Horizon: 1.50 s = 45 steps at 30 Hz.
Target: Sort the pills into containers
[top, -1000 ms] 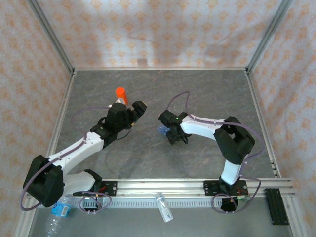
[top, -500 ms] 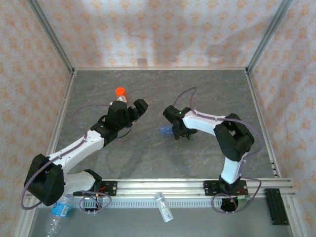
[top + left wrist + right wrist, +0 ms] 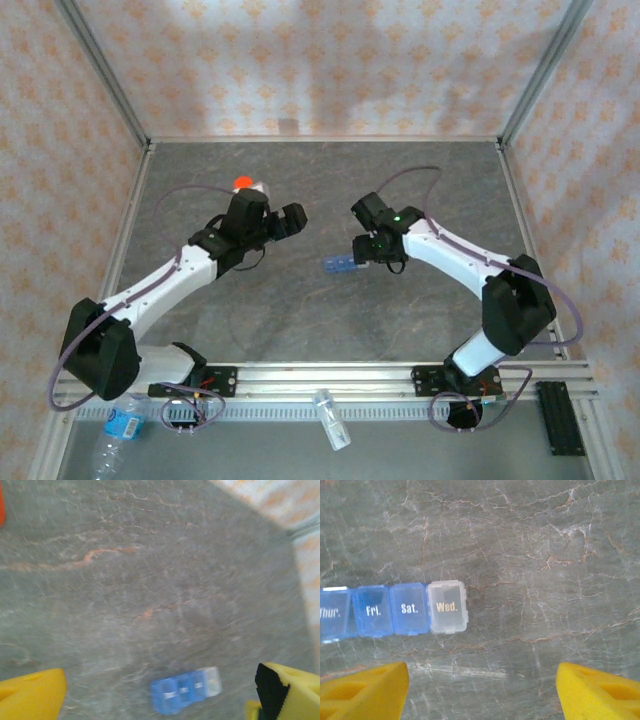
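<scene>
The containers are a translucent blue pill-organizer strip (image 3: 340, 263) lying flat mid-table, lids closed. In the right wrist view the strip (image 3: 395, 611) reads Thur., Fri., Sat., with a clear Wed. cell at its right end. My right gripper (image 3: 378, 248) hovers just right of it, open, its yellow fingers (image 3: 365, 690) wide apart with nothing between them. In the blurred left wrist view the strip (image 3: 185, 690) lies ahead between the spread yellow fingers (image 3: 35, 695). My left gripper (image 3: 290, 220) stands open, well left of the strip and close beside the orange vial (image 3: 243, 184).
Patterned cloth walls and metal posts enclose the grey marbled table (image 3: 420, 310). An aluminium rail (image 3: 330, 380) runs along the near edge. Beyond it lie a clear water bottle (image 3: 115, 435) at the left and a small clear bottle (image 3: 330, 418) in the middle.
My right gripper has drawn back up and to the right off the strip, which now lies uncovered. My left gripper has turned but barely moved, staying beside the orange vial.
</scene>
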Motion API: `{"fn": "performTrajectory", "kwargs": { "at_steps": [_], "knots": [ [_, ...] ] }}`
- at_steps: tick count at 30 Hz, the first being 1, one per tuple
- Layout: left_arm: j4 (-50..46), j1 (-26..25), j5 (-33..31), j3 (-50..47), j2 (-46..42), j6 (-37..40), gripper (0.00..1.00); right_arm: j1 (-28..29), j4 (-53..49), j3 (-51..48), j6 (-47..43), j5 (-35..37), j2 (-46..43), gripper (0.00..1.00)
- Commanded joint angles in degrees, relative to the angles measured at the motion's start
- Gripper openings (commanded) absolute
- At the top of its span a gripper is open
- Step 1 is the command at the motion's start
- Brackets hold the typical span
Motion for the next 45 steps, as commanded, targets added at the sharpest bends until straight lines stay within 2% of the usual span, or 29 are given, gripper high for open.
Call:
{"fn": "performTrajectory", "kwargs": {
  "at_steps": [1, 6, 13, 21, 28, 45],
  "knots": [
    [-11.85, -3.10, -4.95, 4.91, 2.76, 16.33, 0.98, -1.10, 2.38, 0.39, 4.57, -3.61, 2.14, 0.78],
    [-17.10, -9.84, -11.23, 9.09, 8.21, 25.73, 0.96, -3.45, 6.74, -1.25, 6.49, -6.29, 3.34, 0.78],
    [-12.61, -15.46, -17.40, 7.60, 14.03, 31.59, 0.93, -7.83, 10.36, -4.48, 7.51, -11.03, 3.58, 0.78],
    [-5.28, -17.29, -14.43, 5.43, 16.21, 33.51, 0.93, -8.95, 10.97, -4.89, 6.35, -12.94, 5.87, 0.78],
    [-3.75, -17.59, -11.89, 4.55, 17.76, 34.57, 0.92, -8.96, 11.77, -4.94, 6.06, -14.89, 7.46, 0.77],
    [-2.63, -17.60, -9.17, 3.79, 21.48, 36.77, 0.88, -8.93, 12.03, -5.51, 6.21, -14.55, 9.84, 0.76]
  ]
}}
